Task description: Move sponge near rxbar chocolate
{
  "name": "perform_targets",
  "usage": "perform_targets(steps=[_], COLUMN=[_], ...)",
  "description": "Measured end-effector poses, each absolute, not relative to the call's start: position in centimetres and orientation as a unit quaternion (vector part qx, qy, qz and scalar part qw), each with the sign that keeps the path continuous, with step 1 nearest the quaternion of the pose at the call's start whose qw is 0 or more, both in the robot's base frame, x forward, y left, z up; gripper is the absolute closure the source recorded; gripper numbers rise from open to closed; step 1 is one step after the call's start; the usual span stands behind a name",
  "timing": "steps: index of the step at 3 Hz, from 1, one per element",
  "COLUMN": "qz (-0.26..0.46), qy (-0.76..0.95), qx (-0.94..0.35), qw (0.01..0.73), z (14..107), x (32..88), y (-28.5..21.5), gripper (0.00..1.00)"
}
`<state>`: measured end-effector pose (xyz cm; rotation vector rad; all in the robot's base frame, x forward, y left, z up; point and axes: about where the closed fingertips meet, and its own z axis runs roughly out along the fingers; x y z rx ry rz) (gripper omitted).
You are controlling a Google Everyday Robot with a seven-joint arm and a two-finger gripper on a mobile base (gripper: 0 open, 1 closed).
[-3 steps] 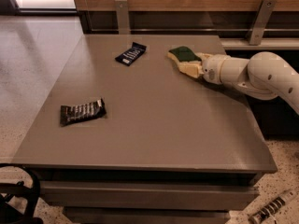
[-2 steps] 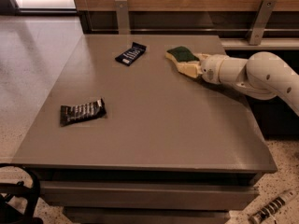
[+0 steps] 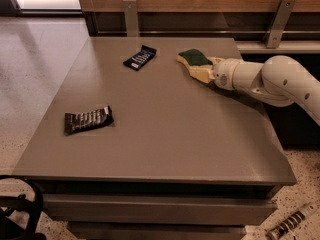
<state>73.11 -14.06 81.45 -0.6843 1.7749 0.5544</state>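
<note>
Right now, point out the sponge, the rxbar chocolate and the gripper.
sponge (image 3: 194,57), camera view: its dark green top.
rxbar chocolate (image 3: 88,119), camera view: middle of black wrapper.
gripper (image 3: 197,69), camera view: its tip, at the sponge.

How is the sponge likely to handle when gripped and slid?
The sponge, by the pincer at the far right of the table, looks like foam: probably light and squashy. Lying flat, it should not roll; its pale underside may drag rather than glide.
</note>
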Motion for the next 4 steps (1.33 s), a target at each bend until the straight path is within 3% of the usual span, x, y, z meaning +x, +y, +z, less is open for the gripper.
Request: perform_targets(steps=[2, 4], qz=[0.215, 0.197], qy=[0.748, 0.744], qx=[-0.29, -0.319], qw=[0.557, 0.552], z=[84.7, 88.4], x=[70.1, 61.6], y=[-16.7, -18.1], gripper=[1.0, 1.0])
